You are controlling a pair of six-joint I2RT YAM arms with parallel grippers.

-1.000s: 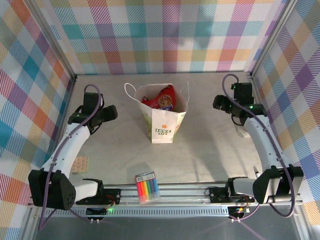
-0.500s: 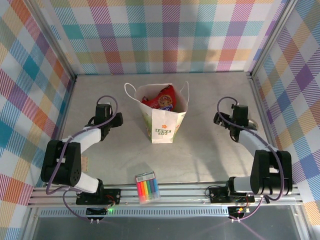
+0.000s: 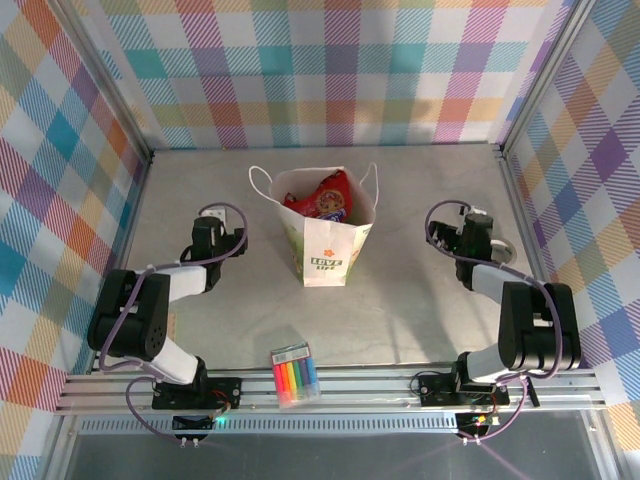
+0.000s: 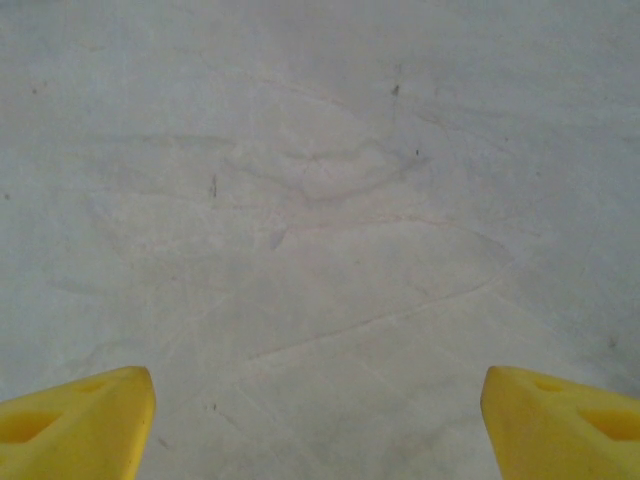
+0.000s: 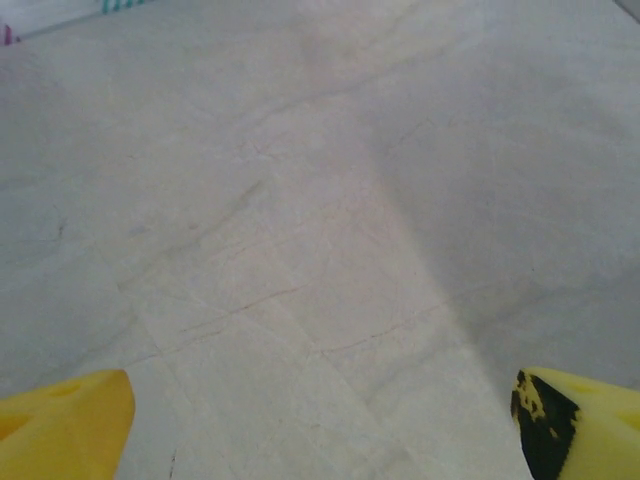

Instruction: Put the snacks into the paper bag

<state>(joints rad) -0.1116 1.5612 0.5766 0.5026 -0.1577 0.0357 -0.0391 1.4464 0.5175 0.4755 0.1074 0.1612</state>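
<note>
On your left of the counter (image 3: 250, 310), the left fingers (image 3: 212, 238) sit low with the arm folded, near the bag but not touching it. In your left wrist view the yellow fingertips (image 4: 80, 420) stand wide apart with nothing between them, just bare counter.

Near the front edge the marker pack (image 3: 295, 375) lies flat, well apart from the bag. It's not a snack, so leave it.

In the middle the paper bag (image 3: 325, 255) stands upright, mouth open, handles out to both sides. The large red packet (image 3: 322, 197) is inside, showing at the mouth. You can't confirm the other snacks, since whatever is deeper in the bag is hidden.

On your right, the right fingers (image 3: 470, 236) rest low, apart from the bag. In the right wrist view the fingertips (image 5: 60, 420) are spread wide and hold nothing.

My judgement is that packing is done or nearly done. Both arms are empty and folded, and the loose things I spot are the markers, a round white thing by the right arm and a small flat thing by the left arm. All that's left is to check that all five packets are in.
</note>
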